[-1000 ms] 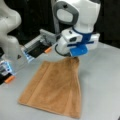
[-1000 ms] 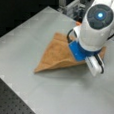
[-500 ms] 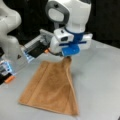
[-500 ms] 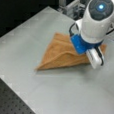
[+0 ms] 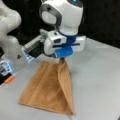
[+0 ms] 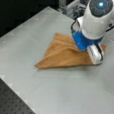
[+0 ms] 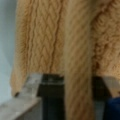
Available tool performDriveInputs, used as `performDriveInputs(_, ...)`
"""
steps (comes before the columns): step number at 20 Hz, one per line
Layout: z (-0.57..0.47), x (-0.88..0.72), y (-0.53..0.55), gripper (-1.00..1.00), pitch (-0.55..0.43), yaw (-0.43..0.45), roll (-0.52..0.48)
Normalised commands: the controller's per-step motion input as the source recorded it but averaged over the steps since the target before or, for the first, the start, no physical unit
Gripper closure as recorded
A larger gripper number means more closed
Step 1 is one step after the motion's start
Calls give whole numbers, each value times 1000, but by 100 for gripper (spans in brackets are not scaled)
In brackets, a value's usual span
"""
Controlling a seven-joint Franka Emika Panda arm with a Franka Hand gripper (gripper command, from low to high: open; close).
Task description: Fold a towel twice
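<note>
A front view shows the gripper (image 5: 60,58) pinching one corner of the towel (image 5: 51,87) and holding it up; directly below the gripper the cloth hangs in a steep ridge, while the rest lies flat on the table (image 5: 100,82), spreading down and to the gripper's left. As I judge it, the fold goes well if the pinch stays firm and the lifted corner travels low and straight over the flat part.

A front view from the other side has the gripper (image 6: 85,51) low over the towel (image 6: 63,53), which spreads leftward from it.

The wrist view shows the towel (image 7: 75,50) clamped between the fingers (image 7: 31,80).

No containers appear anywhere.
</note>
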Motion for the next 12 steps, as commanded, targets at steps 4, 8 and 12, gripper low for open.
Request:
performDriveInputs(4,-115,-610,-71,100,-278,-17,214)
performDriveInputs(8,-110,-518,-74,100,-257,19,205)
performDriveInputs(12,-125,-482,-118,100,-211,73,212)
